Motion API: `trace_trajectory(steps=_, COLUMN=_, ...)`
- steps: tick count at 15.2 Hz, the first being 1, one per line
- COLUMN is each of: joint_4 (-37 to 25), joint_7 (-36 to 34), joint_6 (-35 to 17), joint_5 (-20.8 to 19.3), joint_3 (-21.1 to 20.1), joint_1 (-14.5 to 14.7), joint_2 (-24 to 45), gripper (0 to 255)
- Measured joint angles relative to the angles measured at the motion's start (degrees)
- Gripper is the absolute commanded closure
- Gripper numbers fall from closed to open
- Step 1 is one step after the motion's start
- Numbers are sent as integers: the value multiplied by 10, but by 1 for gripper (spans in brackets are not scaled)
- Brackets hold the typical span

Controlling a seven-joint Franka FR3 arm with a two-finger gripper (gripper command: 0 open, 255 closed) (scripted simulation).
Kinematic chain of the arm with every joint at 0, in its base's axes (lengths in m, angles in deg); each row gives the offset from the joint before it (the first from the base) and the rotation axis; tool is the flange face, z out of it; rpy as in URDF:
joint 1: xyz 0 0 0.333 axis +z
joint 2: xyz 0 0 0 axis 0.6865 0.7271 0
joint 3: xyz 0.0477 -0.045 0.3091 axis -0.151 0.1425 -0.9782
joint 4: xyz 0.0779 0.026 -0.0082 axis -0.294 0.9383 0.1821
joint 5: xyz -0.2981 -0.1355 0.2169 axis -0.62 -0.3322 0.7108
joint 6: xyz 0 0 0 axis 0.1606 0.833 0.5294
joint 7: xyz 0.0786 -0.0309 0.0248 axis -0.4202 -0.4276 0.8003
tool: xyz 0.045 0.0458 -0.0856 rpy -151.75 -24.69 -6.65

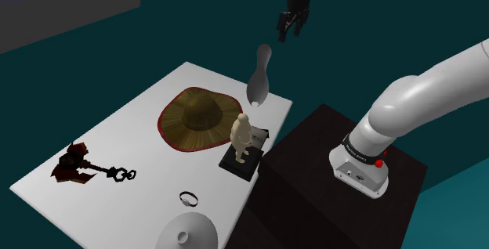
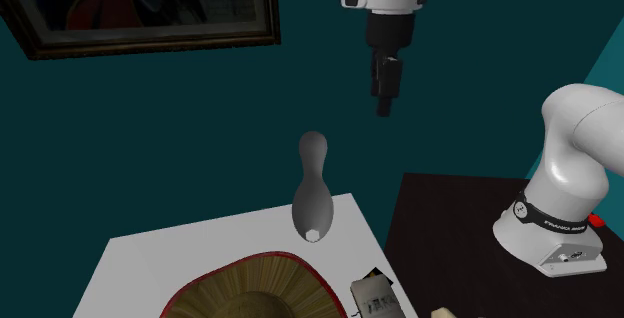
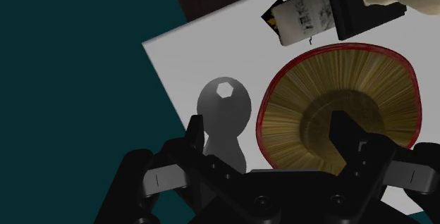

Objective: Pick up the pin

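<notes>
Two fingers on the gripper point(image 1: 288, 33) spread wide with nothing in them, hanging well above the grey pin point(image 1: 259, 83) (lying at the white table's point(image 1: 94, 157) corner, just beside the straw hat point(image 1: 200, 118)). Descent, grab and lift all remain.

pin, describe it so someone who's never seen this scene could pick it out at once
Find the white table and the round red-rimmed straw hat on it. Beside the hat, at the table's edge, is the pin: smooth grey, fat-bodied, narrow-necked like a bowling pin.
</notes>
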Motion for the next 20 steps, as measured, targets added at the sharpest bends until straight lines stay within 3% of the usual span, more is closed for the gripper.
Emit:
trace_trajectory(steps=12, joint_4=-152, joint_7=101, joint_6=-90, joint_5=-43, joint_3=16, joint_1=-4, joint_2=263, gripper=0)
trace_trajectory(steps=20, joint_4=-129, joint_7=103, joint_6=-142, joint_5=-46, joint_3=17, joint_1=-5, joint_2=294, gripper=0)
